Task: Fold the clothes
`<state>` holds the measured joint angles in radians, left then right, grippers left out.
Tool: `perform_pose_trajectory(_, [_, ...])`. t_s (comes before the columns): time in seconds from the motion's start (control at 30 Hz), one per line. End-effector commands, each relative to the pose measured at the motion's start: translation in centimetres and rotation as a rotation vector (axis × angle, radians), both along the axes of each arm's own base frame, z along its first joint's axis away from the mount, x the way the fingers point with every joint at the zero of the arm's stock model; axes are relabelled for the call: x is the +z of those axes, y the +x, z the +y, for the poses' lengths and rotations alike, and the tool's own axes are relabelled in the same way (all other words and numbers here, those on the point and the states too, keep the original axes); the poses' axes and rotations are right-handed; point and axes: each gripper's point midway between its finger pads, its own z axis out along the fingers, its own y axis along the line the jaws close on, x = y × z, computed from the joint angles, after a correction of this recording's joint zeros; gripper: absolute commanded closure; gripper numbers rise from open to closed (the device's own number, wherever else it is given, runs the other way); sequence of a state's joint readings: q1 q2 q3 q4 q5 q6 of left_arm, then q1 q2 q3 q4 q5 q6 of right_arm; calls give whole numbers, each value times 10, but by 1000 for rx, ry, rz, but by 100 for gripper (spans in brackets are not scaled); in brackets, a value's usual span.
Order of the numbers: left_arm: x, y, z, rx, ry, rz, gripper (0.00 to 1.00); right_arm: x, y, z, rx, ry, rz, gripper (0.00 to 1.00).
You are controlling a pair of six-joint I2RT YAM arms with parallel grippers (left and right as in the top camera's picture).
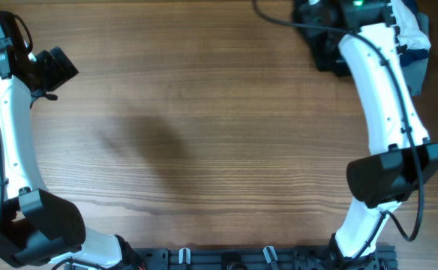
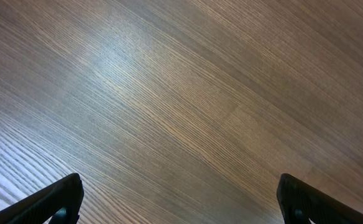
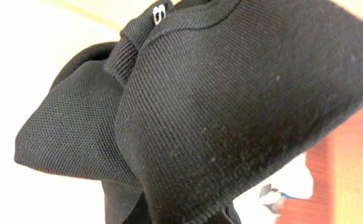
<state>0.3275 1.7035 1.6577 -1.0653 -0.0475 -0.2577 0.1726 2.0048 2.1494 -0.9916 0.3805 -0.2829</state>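
Observation:
The black garment (image 1: pixel 325 46) hangs bunched from my right gripper, above the table's far right part. In the right wrist view its black knit fabric (image 3: pixel 231 106) fills the frame and gathers toward the jaws, with a small white logo mark (image 3: pixel 160 12) at the top. My right gripper (image 1: pixel 320 19) is in this fabric; its fingers are hidden and it appears shut on the cloth. My left gripper (image 1: pixel 58 67) is at the far left, open and empty over bare wood (image 2: pixel 178 182), far from the garment.
A white garment (image 1: pixel 414 30) and a dark bluish cloth (image 1: pixel 416 71) lie at the far right corner. The wooden table (image 1: pixel 204 112) spans the view. The arm bases stand along the front edge (image 1: pixel 226 259).

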Motion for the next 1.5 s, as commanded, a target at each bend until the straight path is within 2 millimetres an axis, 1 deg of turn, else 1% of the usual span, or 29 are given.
perform_pose_trajectory(0.0, [-2, 0, 0, 12, -10, 0, 0, 52, 10, -74, -158, -189, -153, 96])
perform_pose_trajectory(0.03, [-2, 0, 0, 12, -10, 0, 0, 62, 13, -87, -190, -222, -184, 96])
perform_pose_trajectory(0.07, [-2, 0, 0, 12, -10, -1, 0, 79, 16, -109, -238, -289, -235, 96])
perform_pose_trajectory(0.13, [-2, 0, 0, 12, -10, -1, 0, 104, 20, -137, -287, -365, -310, 96])
perform_pose_trajectory(0.2, [-2, 1, 0, 12, -10, -3, 0, 113, 24, -145, -274, -383, -339, 96])
perform_pose_trajectory(0.27, [-1, 2, 1, 12, -8, -7, 0, 110, 37, -143, -137, -376, -331, 96])
perform_pose_trajectory(0.33, [-1, 2, 1, 12, -8, -7, 0, 105, 44, -141, -48, -360, -324, 96])
perform_pose_trajectory(0.4, [-1, 2, 1, 12, -8, -7, 0, 98, 53, -150, 7, -351, -327, 96])
perform_pose_trajectory(0.47, [-1, 2, 1, 12, -8, -7, 0, 89, 60, -160, 39, -363, -316, 96])
perform_pose_trajectory(0.53, [-1, 2, 1, 12, -8, -7, 0, 74, 69, -169, 69, -367, -299, 96])
perform_pose_trajectory(0.67, [0, 4, 2, 12, -5, -17, 0, 46, 81, -190, 61, -354, -275, 96])
perform_pose_trajectory(0.7, [0, 5, 2, 12, -3, -22, 0, 37, 85, -191, 81, -342, -265, 96])
perform_pose_trajectory(0.77, [1, 6, 2, 12, -1, -30, 0, 24, 88, -190, 96, -331, -246, 96])
perform_pose_trajectory(0.8, [1, 7, 3, 12, 0, -32, 0, 14, 90, -189, 105, -321, -224, 96])
perform_pose_trajectory(0.83, [2, 7, 3, 12, 0, -33, 0, 6, 89, -186, 118, -309, -200, 96])
perform_pose_trajectory(0.87, [2, 7, 3, 12, 0, -33, 0, -7, 89, -181, 137, -292, -169, 96])
perform_pose_trajectory(0.93, [2, 8, 3, 12, 2, -36, 0, -31, 84, -168, 185, -246, -91, 96])
perform_pose_trajectory(1.0, [3, 9, 4, 11, 4, -43, 0, -55, 74, -148, 249, -183, -3, 96])
perform_pose_trajectory(1.07, [4, 11, 4, 11, 6, -49, 0, -71, 63, -126, 313, -120, 64, 95])
perform_pose_trajectory(1.1, [4, 11, 4, 11, 7, -53, 0, -78, 58, -115, 341, -87, 96, 85])
perform_pose_trajectory(1.13, [4, 12, 4, 11, 8, -56, 0, -82, 54, -106, 363, -64, 114, 60])
perform_pose_trajectory(1.17, [5, 12, 5, 11, 9, -57, 0, -84, 52, -102, 359, -48, 121, 41])
perform_pose_trajectory(1.27, [5, 12, 5, 11, 9, -57, 0, -83, 53, -97, 322, -1, 107, 22])
perform_pose_trajectory(1.3, [5, 12, 5, 11, 9, -57, 0, -82, 54, -94, 304, 43, 91, 8])
perform_pose_trajectory(1.33, [5, 12, 4, 11, 9, -57, 0, -81, 54, -90, 302, 77, 82, 6])
perform_pose_trajectory(1.4, [5, 12, 5, 11, 9, -57, 0, -79, 53, -78, 321, 156, 69, 5])
perform_pose_trajectory(1.47, [5, 12, 4, 11, 9, -57, 0, -67, 49, -60, 349, 265, 41, 2])
